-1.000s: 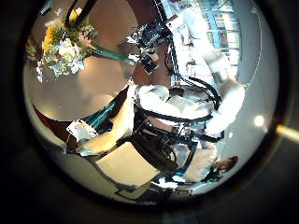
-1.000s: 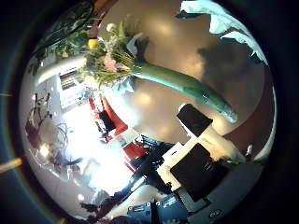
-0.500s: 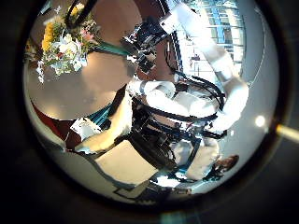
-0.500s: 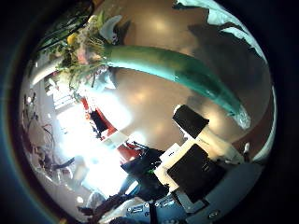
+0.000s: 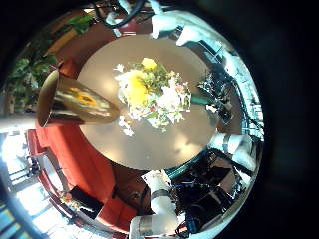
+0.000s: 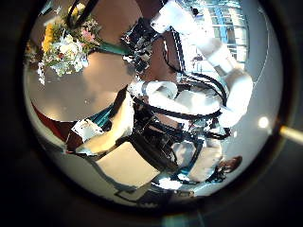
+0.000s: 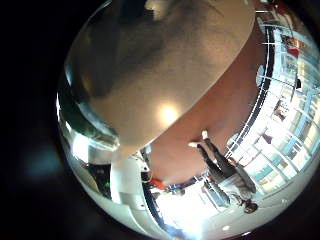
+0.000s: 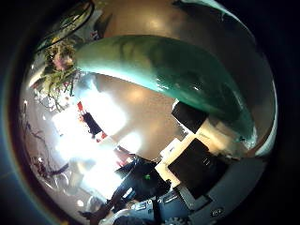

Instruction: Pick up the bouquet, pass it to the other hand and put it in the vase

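The bouquet (image 5: 150,95) lies flat on the round table (image 5: 150,159), flowers toward the middle. Its wrapped stem (image 6: 112,49) points at my right hand (image 6: 142,43). That hand hovers right over the stem end, and the wrapped stem (image 8: 169,70) fills much of the right thumb side palm view, with the flowers (image 8: 58,64) beyond. The fingers (image 8: 197,155) beside the stem look straight and are not curled round it. A shiny vase (image 5: 70,100) stands on the table beside the flowers. My left hand (image 6: 123,142) hangs above the table, fingers relaxed and holding nothing.
The table's edge (image 5: 95,164) runs close past the vase, with upholstered seating (image 5: 80,184) below it. A leafy plant (image 5: 30,70) stands beyond the vase. Bare tabletop (image 7: 150,70) lies under my right hand.
My right hand has come down much closer to the bouquet's stem, which now looms far larger in its palm view. The bouquet, vase and left hand have stayed put.
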You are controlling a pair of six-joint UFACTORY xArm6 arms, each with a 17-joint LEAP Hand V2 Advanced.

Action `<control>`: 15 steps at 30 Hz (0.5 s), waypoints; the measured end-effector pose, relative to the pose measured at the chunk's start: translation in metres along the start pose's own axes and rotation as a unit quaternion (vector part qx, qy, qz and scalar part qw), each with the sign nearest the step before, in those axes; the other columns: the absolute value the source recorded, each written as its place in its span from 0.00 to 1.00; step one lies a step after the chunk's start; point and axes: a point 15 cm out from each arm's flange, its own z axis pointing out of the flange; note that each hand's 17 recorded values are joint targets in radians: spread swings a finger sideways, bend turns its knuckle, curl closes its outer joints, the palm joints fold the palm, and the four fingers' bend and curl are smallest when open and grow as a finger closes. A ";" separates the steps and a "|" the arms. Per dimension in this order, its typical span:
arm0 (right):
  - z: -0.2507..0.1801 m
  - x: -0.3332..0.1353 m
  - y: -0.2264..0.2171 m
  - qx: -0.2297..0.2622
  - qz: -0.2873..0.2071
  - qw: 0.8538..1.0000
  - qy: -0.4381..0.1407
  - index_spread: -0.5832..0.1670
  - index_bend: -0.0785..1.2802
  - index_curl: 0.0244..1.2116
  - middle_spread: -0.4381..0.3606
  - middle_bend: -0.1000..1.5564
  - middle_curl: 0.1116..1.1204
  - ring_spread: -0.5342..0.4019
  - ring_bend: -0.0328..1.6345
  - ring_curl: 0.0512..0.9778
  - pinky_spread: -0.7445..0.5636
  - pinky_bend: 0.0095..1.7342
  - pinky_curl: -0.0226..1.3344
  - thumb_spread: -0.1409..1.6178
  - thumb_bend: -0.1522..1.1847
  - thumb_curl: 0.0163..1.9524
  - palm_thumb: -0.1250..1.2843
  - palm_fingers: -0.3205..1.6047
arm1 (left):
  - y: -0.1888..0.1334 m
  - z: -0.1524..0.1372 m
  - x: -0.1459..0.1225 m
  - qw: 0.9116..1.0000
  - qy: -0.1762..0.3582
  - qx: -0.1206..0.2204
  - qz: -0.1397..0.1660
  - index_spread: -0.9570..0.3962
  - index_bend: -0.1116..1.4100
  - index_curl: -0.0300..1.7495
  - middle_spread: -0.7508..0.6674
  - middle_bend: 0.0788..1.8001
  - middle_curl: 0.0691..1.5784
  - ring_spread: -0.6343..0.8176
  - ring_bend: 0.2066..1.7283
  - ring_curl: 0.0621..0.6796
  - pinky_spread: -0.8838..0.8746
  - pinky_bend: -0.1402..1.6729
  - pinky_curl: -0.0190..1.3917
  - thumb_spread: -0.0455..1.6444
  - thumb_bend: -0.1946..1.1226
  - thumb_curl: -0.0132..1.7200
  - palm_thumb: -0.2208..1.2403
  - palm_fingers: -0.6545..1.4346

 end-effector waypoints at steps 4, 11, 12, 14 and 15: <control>0.000 -0.005 -0.001 -0.001 -0.010 1.000 0.005 0.42 0.23 0.37 0.38 0.41 0.35 0.37 0.59 0.32 0.60 0.33 0.27 0.65 0.10 0.23 0.58 0.42 | 0.000 -0.002 0.001 1.000 0.000 0.002 -0.002 0.76 0.19 0.22 0.72 0.09 0.21 0.76 0.23 0.15 0.76 0.19 0.24 0.67 0.13 0.21 0.44 0.44; 0.007 -0.004 -0.008 0.018 -0.011 1.000 0.019 0.29 0.22 0.39 0.25 0.47 0.40 0.26 0.65 0.37 0.37 0.48 0.29 0.64 0.11 0.24 0.63 0.67 | 0.000 -0.003 0.002 1.000 0.000 0.002 -0.002 0.76 0.19 0.22 0.72 0.09 0.21 0.76 0.23 0.15 0.76 0.19 0.24 0.67 0.13 0.21 0.44 0.44; 0.008 -0.003 -0.010 0.024 -0.011 0.999 0.020 0.26 0.22 0.40 0.22 0.47 0.41 0.26 0.67 0.37 0.33 0.49 0.29 0.64 0.11 0.24 0.64 0.71 | 0.000 -0.002 0.002 1.000 0.000 0.002 -0.002 0.76 0.19 0.22 0.72 0.09 0.21 0.76 0.23 0.15 0.76 0.19 0.24 0.67 0.13 0.21 0.44 0.44; 0.005 -0.003 -0.013 0.037 -0.011 0.999 0.022 0.22 0.27 0.44 0.19 0.50 0.45 0.26 0.67 0.40 0.28 0.53 0.32 0.63 0.11 0.24 0.67 0.77 | 0.000 -0.002 0.002 1.000 0.000 0.002 -0.002 0.76 0.19 0.22 0.72 0.09 0.21 0.76 0.23 0.15 0.76 0.19 0.24 0.67 0.13 0.21 0.44 0.44; 0.004 -0.003 -0.014 0.041 -0.009 0.999 0.023 0.21 0.30 0.47 0.19 0.52 0.46 0.26 0.68 0.41 0.27 0.54 0.33 0.63 0.11 0.25 0.68 0.80 | 0.000 -0.002 0.002 1.000 0.000 0.002 -0.003 0.76 0.19 0.22 0.72 0.09 0.21 0.76 0.23 0.15 0.76 0.19 0.24 0.67 0.13 0.21 0.44 0.44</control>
